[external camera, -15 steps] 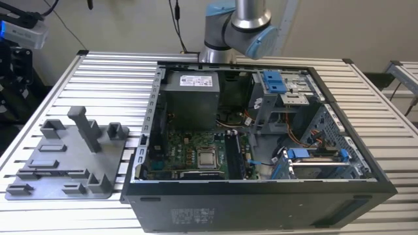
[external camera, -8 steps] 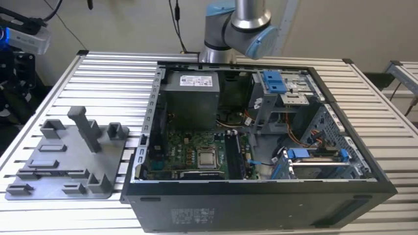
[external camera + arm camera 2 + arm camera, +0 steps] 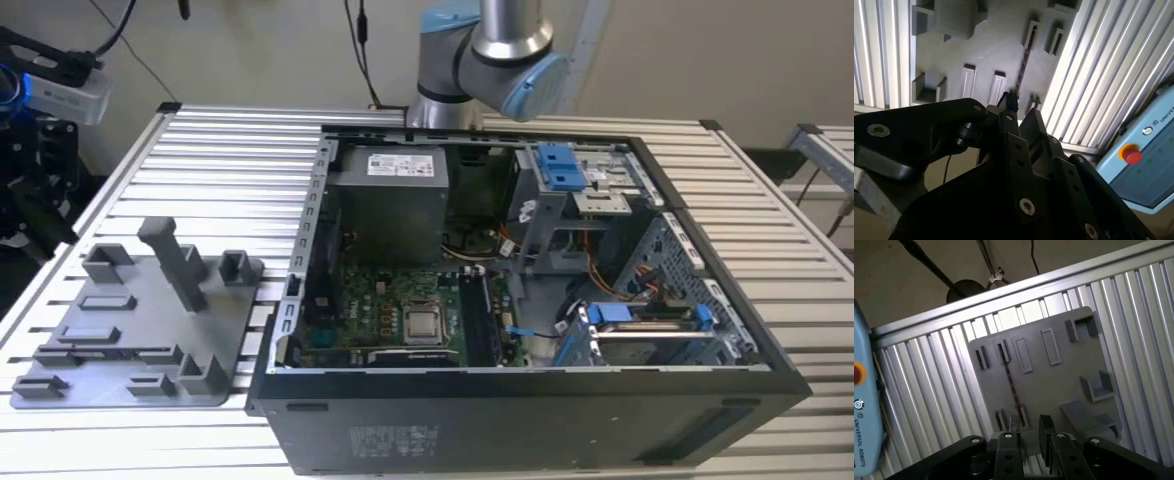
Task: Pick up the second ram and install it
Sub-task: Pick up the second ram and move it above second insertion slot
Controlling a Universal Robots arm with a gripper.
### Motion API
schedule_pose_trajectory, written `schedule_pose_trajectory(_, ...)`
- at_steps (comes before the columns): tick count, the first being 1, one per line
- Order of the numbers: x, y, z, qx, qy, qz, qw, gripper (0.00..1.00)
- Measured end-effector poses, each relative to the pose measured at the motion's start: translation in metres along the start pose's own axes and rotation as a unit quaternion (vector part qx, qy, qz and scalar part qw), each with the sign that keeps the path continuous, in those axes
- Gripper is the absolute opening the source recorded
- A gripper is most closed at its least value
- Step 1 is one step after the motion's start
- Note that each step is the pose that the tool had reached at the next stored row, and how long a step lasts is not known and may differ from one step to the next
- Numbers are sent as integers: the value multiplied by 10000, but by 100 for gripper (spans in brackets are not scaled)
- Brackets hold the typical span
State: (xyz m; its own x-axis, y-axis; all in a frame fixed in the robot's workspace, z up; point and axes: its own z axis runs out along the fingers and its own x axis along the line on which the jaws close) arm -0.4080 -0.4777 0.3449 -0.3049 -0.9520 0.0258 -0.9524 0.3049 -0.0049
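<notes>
Slatted metal table (image 3: 214, 150), pickup pending.
You are hovering the black gripper (image 3: 1028, 432), fingers (image 3: 1047, 426) apart, over the slim dark second ram (image 3: 1011, 387) in the grey tray (image 3: 230, 335), nine o'clock of the black case (image 3: 534, 420).

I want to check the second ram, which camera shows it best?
The first wrist view: the second ram lies edge-on, its whole length plain across the grey holder tray. The second wrist view shows a shorter stretch. In the exterior view I cannot make it out.

Dark 2nd ram (image 3: 1010, 385) edge-on in grey holder (image 3: 1054, 385)
</notes>
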Motion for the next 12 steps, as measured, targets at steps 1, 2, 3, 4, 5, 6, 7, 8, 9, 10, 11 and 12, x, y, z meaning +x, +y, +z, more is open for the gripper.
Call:
schedule_pose_trajectory(1,0,0,8,0,1,-1,10000,30)
schedule_pose_trajectory(2,0,0,12,-1,1,-1,10000,30)
schedule_pose_trajectory(3,0,0,12,-1,1,-1,10000,30)
schedule_pose_trajectory(4,0,1,13,-1,2,-1,10000,30)
schedule_pose_trajectory(5,0,1,14,-1,1,-1,10000,30)
schedule_pose_trajectory(6,0,1,14,-1,1,-1,10000,30)
schedule_pose_trajectory(7,0,1,15,-1,1,-1,10000,30)
schedule_pose_trajectory(8,-1,1,20,-1,0,-1,10000,30)
schedule_pose_trajectory(9,-1,1,25,0,0,-1,10000,30)
schedule_pose_trajectory(10,-1,1,29,-1,1,-1,10000,30)
schedule_pose_trajectory(11,-1,0,35,-1,2,-1,10000,30)
schedule_pose_trajectory(12,-1,1,42,-1,2,-1,10000,30)
